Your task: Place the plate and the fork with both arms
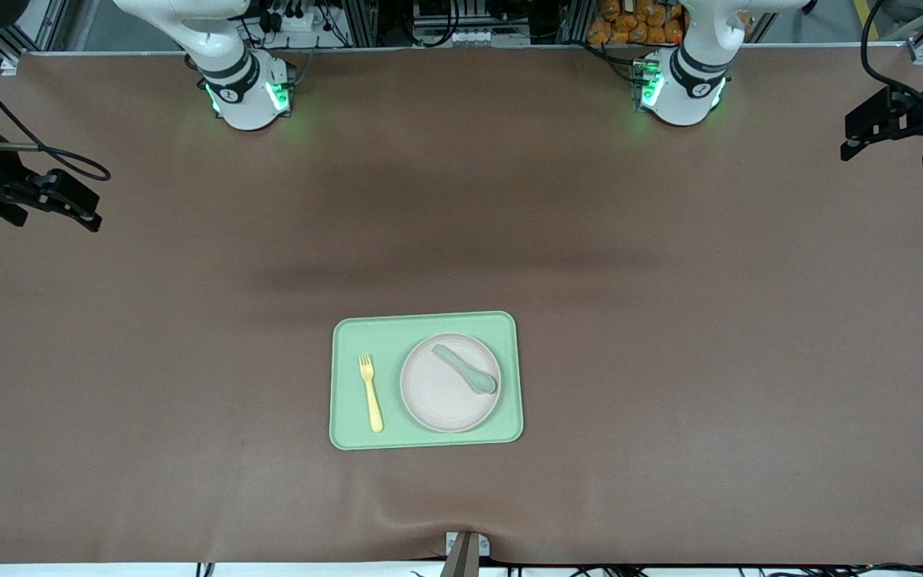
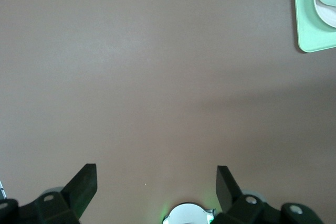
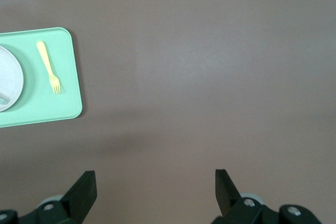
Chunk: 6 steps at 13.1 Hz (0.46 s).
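Note:
The cream-beige plate (image 1: 441, 397) lies on the pale-green tray (image 1: 349, 336), toward the left arm's end of it. A grey-green spoon (image 1: 465, 369) lies on the plate. The pale-yellow fork (image 1: 370, 393) lies on the tray beside the plate, toward the right arm's end. My left gripper (image 1: 850, 138) is open and empty, held high over the table's left-arm end; its wrist view (image 2: 156, 174) shows a tray corner (image 2: 304, 30). My right gripper (image 1: 93, 212) is open and empty over the right-arm end; its wrist view (image 3: 155, 177) shows the fork (image 3: 49, 67).
The brown table (image 1: 670, 320) is bare around the tray. The two arm bases (image 1: 245, 88) stand along the table edge farthest from the front camera. A small clamp (image 1: 465, 549) sits at the nearest edge.

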### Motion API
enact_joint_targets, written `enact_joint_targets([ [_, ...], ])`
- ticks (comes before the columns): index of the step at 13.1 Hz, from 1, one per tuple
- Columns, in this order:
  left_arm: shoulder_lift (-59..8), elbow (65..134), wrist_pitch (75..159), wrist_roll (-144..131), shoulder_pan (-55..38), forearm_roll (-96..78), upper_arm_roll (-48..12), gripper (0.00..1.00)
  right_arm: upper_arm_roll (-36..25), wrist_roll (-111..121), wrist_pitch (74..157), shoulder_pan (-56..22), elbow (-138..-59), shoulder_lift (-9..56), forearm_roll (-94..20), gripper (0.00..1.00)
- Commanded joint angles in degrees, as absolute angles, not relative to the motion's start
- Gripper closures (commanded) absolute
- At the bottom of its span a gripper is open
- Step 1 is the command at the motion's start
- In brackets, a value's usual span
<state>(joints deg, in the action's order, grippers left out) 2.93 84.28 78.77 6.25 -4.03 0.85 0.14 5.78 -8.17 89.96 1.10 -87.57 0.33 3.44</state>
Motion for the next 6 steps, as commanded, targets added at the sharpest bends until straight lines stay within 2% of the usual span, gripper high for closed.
enact_joint_targets([
  [1, 3.08, 83.67, 77.96, 6.33, -3.78, 0.35, -0.09, 0.0, 5.54, -7.47, 88.77, 0.88, -85.96, 1.05, 3.52, 0.0],
  [6, 3.08, 83.67, 77.96, 6.33, -3.78, 0.35, -0.09, 0.0, 5.19, 0.17, 87.9, 1.49, -85.96, 0.97, 2.64, 0.0],
])
